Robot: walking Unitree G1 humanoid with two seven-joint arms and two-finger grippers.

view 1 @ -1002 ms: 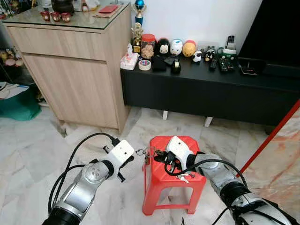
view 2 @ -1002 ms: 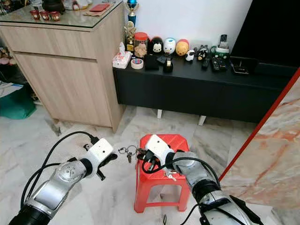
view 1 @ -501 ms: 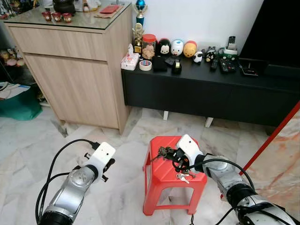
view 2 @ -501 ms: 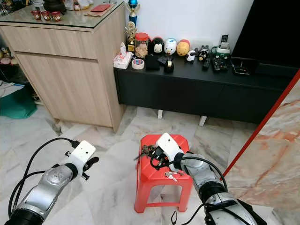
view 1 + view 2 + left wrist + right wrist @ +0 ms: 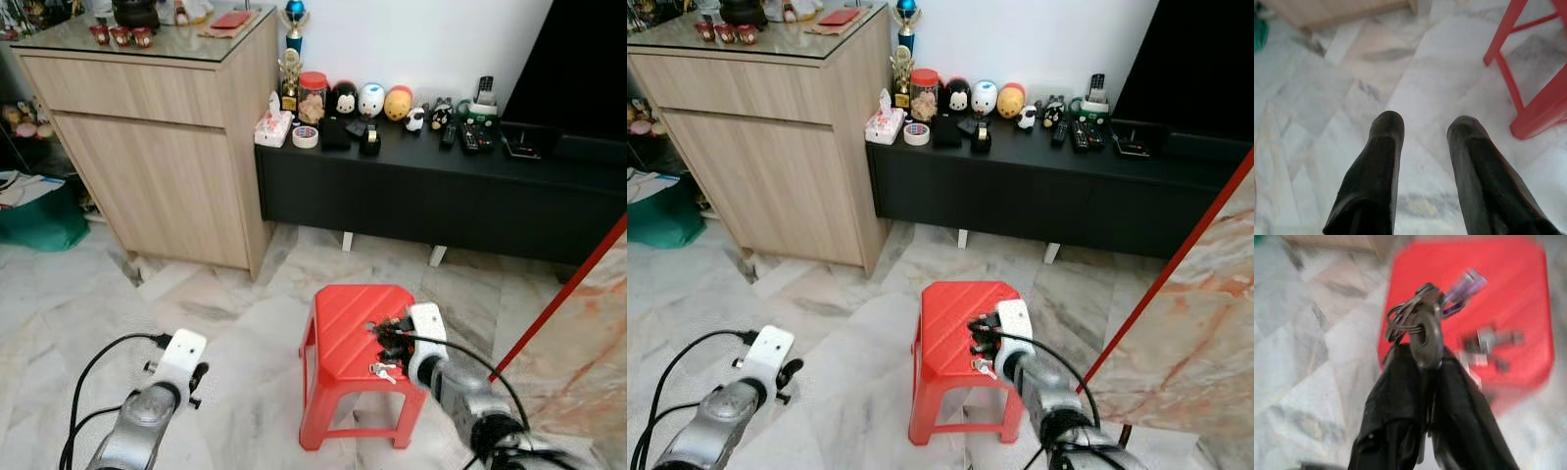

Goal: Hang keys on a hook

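You have the stool (image 5: 351, 333) on the floor (image 5: 225, 323) straight ahead, loose keys (image 5: 379, 369) lying on its seat toward your right. Your right gripper (image 5: 384, 330) sits over that side, pinching a key bunch (image 5: 1422, 318). Your left gripper (image 5: 1422, 129) hangs to the stool's left. Behind stands the low console (image 5: 441, 186), with the wooden cabinet (image 5: 147, 137) on its left.

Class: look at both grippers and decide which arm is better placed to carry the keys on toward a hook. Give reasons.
The right. The right gripper is shut on the key bunch above the red stool. The left gripper is open, holding nothing, low over the marble floor.
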